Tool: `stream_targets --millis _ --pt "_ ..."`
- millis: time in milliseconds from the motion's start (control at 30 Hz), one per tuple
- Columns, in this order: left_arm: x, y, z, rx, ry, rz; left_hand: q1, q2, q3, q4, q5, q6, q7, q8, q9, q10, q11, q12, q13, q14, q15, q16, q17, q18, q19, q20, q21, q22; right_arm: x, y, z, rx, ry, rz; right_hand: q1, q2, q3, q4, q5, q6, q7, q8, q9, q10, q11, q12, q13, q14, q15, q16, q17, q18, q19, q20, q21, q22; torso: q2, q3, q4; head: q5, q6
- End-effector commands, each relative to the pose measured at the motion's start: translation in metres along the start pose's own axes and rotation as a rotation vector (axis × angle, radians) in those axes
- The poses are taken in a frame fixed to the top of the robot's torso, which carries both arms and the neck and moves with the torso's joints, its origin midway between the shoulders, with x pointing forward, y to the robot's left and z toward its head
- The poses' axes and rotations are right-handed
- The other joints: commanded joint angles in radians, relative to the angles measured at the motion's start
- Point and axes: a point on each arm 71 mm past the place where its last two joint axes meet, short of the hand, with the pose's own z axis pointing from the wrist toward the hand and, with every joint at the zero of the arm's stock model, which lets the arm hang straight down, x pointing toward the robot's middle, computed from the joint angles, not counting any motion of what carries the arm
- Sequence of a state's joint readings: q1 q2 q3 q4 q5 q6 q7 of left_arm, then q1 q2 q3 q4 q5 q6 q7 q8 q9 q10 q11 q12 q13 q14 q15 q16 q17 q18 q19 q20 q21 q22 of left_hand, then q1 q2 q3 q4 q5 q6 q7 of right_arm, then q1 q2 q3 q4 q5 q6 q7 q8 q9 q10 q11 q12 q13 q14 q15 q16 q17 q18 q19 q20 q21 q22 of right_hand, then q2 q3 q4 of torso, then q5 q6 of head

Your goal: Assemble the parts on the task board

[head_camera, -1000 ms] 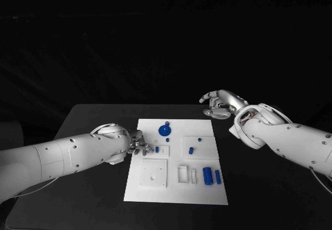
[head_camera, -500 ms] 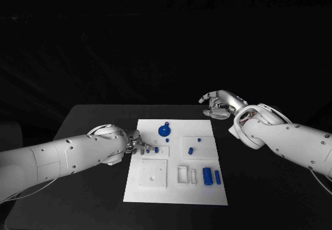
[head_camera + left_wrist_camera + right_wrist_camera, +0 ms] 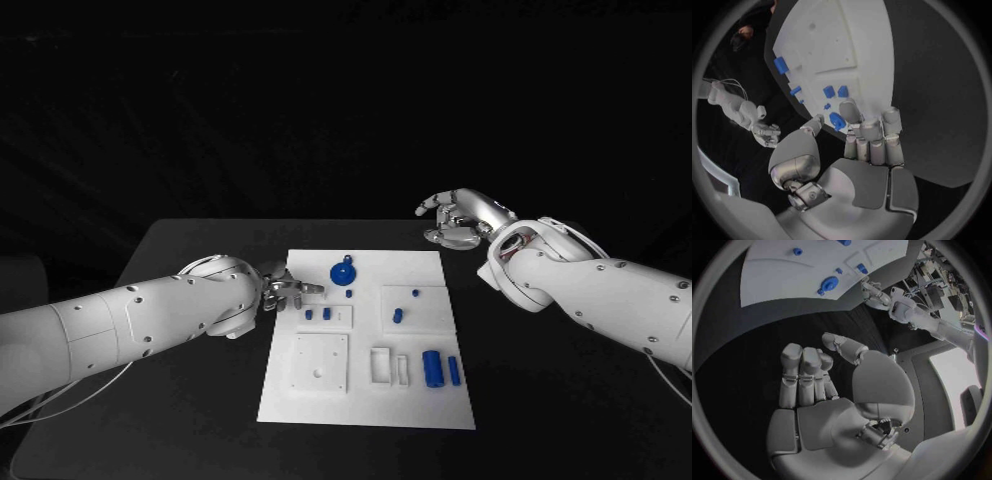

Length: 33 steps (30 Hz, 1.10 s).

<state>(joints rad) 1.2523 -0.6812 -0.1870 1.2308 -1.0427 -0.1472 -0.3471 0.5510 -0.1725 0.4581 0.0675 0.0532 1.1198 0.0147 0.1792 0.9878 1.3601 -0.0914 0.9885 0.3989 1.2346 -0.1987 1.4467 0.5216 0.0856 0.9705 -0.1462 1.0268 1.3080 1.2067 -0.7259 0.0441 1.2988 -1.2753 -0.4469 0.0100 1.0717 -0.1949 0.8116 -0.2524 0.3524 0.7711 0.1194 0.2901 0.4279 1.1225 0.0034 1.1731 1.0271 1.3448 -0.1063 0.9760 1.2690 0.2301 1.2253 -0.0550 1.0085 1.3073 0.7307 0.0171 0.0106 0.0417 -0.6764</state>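
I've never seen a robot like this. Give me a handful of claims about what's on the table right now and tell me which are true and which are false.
1. The left hand is at the left edge of the task board. True.
2. The right hand is holding a blue part. False: it hangs over the black table beyond the board's far right corner, with nothing in it.
3. A round blue disc sits near the board's far edge. True.
4. Two blue cylinders lie side by side near the board's near right corner. True.
5. The board is black. False: it is white; the table is black.
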Motion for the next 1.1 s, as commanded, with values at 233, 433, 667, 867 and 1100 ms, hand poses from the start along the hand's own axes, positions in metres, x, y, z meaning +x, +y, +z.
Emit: stream_targets --millis 233,433,667,867,1100 --pt "-0.019 -0.02 -0.004 0.266 -0.194 -0.27 0.337 0.124 0.08 -0.263 0.173 -0.089 0.046 -0.035 -0.006 -0.104 0.039 -0.094 -0.041 -0.074 0.04 -0.106 -0.046 -0.018 -0.067 -0.091 -0.046 -0.006 -0.001 -0.004 0.0 0.007 0.003 0.011 -0.001 -0.006 0.003 0.004 0.006 0.001 0.008 0.006 0.001 0.0 0.01 -0.006 0.002 0.0 0.01 0.006 -0.002 0.032 -0.001 -0.007 0.004 0.018 0.0 0.0008 -0.0011 -0.004 0.009" --pt "-0.022 -0.038 -0.005 0.409 -0.235 -0.221 0.544 0.075 0.127 -0.359 0.162 -0.105 0.083 -0.022 -0.037 -0.209 0.083 -0.238 -0.107 -0.147 0.088 -0.223 -0.1 -0.057 -0.138 -0.056 -0.121 -0.035 -0.001 -0.006 0.001 0.012 0.002 0.01 -0.001 -0.006 0.004 0.004 0.006 0.002 0.009 0.007 0.002 0.0 0.011 -0.006 0.003 0.0 0.011 0.006 -0.002 0.032 -0.001 -0.007 0.004 0.018 0.001 0.0008 -0.0016 -0.006 0.012" --pt "-0.017 -0.061 -0.004 0.526 -0.249 -0.044 0.669 0.04 0.125 -0.36 0.152 -0.146 0.111 -0.06 -0.124 -0.278 0.154 -0.517 -0.225 -0.145 0.15 -0.25 -0.104 -0.048 -0.151 -0.006 -0.146 -0.034 -0.001 -0.008 0.002 0.019 0.002 0.013 -0.001 -0.005 0.004 0.005 0.006 0.003 0.01 0.007 0.002 0.0 0.012 -0.006 0.004 -0.001 0.012 0.006 -0.002 0.032 -0.001 -0.007 0.004 0.018 0.001 0.0007 -0.0012 -0.005 0.017" --pt "-0.011 -0.078 0.002 0.57 -0.259 0.13 0.695 0.031 0.107 -0.361 0.148 -0.132 0.102 -0.069 -0.162 -0.272 0.168 -0.614 -0.253 -0.123 0.163 -0.227 -0.087 -0.024 -0.128 0.01 -0.135 -0.022 -0.001 -0.007 0.003 0.02 0.001 0.019 -0.002 -0.005 0.004 0.005 0.006 0.004 0.01 0.007 0.002 0.0 0.012 -0.007 0.004 -0.001 0.013 0.006 -0.002 0.032 -0.001 -0.007 0.004 0.018 0.001 0.0004 -0.0011 -0.005 0.019" --pt "0.0 -0.097 0.016 0.538 -0.192 0.255 0.657 0.005 0.078 -0.354 0.083 -0.153 0.108 -0.091 -0.201 -0.283 0.181 -0.697 -0.269 -0.11 0.175 -0.19 -0.064 -0.008 -0.103 0.021 -0.122 -0.011 0.0 -0.005 0.003 0.016 0.002 0.021 -0.002 -0.005 0.003 0.006 0.006 0.005 0.011 0.008 0.002 0.0 0.013 -0.007 0.005 -0.001 0.013 0.006 -0.002 0.032 -0.002 -0.006 0.004 0.018 0.002 0.0003 -0.001 -0.004 0.021"
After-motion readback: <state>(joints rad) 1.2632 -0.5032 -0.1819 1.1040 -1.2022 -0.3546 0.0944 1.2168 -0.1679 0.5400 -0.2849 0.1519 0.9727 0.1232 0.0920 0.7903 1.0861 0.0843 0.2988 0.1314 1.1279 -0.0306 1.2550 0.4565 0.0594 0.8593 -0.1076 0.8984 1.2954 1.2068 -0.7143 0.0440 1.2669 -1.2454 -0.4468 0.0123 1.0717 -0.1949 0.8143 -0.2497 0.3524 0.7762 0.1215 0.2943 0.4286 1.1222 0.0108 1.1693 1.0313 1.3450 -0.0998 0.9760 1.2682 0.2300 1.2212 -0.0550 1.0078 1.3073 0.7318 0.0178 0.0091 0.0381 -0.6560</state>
